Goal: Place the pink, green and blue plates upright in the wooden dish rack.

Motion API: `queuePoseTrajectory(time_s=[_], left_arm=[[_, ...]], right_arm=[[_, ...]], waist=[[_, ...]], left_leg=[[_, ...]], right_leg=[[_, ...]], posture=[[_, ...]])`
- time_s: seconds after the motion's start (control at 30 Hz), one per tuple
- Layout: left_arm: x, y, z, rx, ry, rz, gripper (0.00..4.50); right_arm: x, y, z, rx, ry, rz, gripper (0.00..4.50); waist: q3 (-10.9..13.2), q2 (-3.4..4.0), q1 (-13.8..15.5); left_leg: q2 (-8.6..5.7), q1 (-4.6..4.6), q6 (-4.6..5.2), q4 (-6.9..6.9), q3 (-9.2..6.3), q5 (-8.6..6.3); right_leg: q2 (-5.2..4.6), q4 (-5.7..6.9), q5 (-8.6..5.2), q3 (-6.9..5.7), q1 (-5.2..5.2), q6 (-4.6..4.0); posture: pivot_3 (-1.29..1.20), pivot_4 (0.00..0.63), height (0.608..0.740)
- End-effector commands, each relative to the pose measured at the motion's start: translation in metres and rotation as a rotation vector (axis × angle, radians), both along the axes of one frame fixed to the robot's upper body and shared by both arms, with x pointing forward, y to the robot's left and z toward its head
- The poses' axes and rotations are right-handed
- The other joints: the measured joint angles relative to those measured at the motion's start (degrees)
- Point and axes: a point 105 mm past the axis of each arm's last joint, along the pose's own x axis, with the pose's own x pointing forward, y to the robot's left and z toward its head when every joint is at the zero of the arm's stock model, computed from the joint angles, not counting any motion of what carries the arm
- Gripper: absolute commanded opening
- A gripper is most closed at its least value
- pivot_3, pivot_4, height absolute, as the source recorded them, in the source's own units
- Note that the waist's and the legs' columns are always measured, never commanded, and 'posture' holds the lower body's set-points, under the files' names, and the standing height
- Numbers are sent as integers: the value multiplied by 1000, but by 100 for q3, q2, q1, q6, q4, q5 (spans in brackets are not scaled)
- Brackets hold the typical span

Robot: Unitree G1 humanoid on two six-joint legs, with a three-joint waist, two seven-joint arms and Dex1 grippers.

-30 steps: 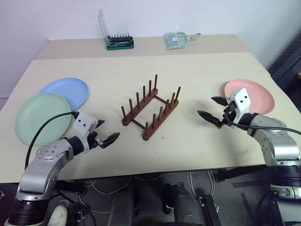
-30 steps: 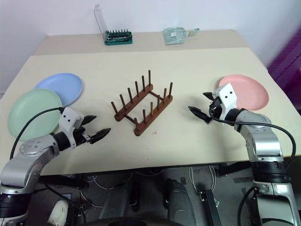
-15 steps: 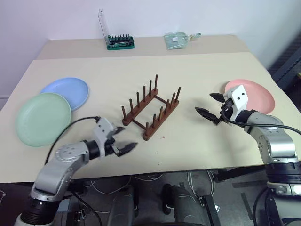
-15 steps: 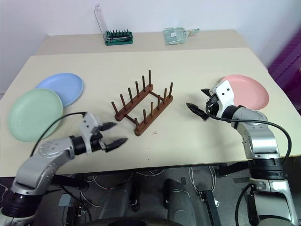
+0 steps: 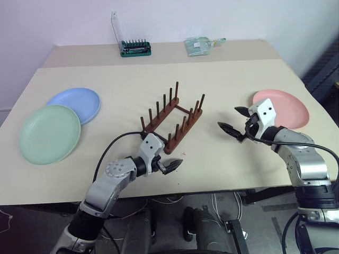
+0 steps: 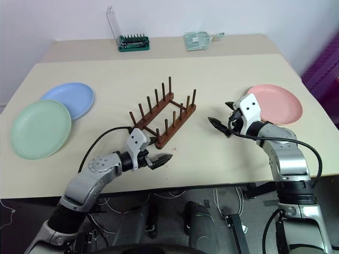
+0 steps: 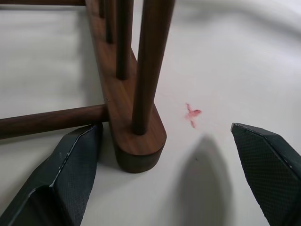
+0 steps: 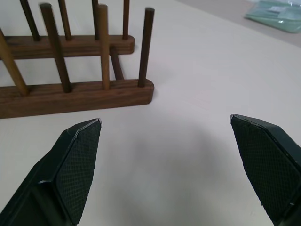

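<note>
The wooden dish rack (image 5: 172,120) stands empty mid-table, its pegs upright. My left gripper (image 5: 170,160) is open at the rack's near end. In the left wrist view the end of one rail (image 7: 136,127) sits between the fingers, close beside one finger (image 7: 75,165). My right gripper (image 5: 228,117) hovers open to the right of the rack, pointing at it, with nothing between its fingers (image 8: 75,160). The pink plate (image 5: 291,108) lies flat behind the right gripper. At the table's left edge the green plate (image 5: 50,134) lies flat, slightly overlapping the blue plate (image 5: 77,100).
A green-based bit case (image 5: 135,47) with a clear lid and a clear packet (image 5: 198,45) sit on the back table. A small red mark (image 7: 192,113) is on the tabletop by the rack's end. The table's front edge runs just below both arms.
My left gripper swept right from beside the green plate to the rack's near end. The rack's near end seems nudged slightly. The right gripper stayed put.
</note>
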Motion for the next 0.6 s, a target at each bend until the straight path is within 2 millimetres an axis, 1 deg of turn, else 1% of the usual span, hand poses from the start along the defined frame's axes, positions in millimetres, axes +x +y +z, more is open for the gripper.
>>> queuePoseTrajectory(time_s=[0.03, 0.17, 0.2, 0.27, 0.33, 0.4, 0.5, 0.6], left_arm=[[2, 10, -8, 36, -13, 30, 3194], [6, 18, -7, 37, -33, 46, 1187], [7, 19, -7, 37, -35, 51, 832], [13, 22, -5, 58, -68, 63, 767], [28, 31, -3, 90, -105, 114, 767], [39, 35, 1, 95, -128, 132, 767], [45, 29, 13, 19, -133, 54, 767], [50, 19, 20, 10, -118, -128, 767]], right_arm=[[-5, 3, 7, -7, -37, 18, 4500], [-7, 6, 5, -3, -33, 21, 4500], [-7, 7, 5, -1, -33, 22, 4500], [-9, 9, 3, 2, -29, 25, 4500], [-13, 12, 0, 8, -22, 29, 4500], [-15, 14, -2, 10, -17, 30, 4500], [-17, 16, -4, 7, -9, 34, 4500], [-19, 14, -7, 4, -2, 30, 4500]], waist=[[0, 0, -4], [-3, 5, -8], [-3, 6, -7], [-4, 7, 0], [-4, 7, 6], [-4, 6, 4], [-4, 6, -8], [-4, 6, 6]], left_leg=[[0, 0, 0, 0, 0, 0], [2, 0, 0, -2, 2, 0], [2, 1, 0, -2, 0, 0], [2, 1, 0, -2, 1, 0], [2, 1, 0, -1, 1, 0], [1, 1, 0, 0, -2, 0], [1, 1, 0, 0, -1, 0], [1, 1, 0, -2, 1, 0]], right_leg=[[0, 0, 0, 0, 0, 0], [0, 0, 0, 0, -4, 0], [1, 1, 0, 0, -3, 0], [1, 1, 0, 0, -2, 0], [-1, 0, 0, 0, -1, 0], [0, 0, 0, -2, 1, -1], [0, 1, 1, -1, -1, 0], [3, 3, 2, -2, -3, 2]], posture=[[0, 150, 730], [0, 150, 730], [0, 150, 730], [0, 150, 730], [0, 150, 730], [0, 150, 730], [0, 150, 730], [0, 150, 730]])
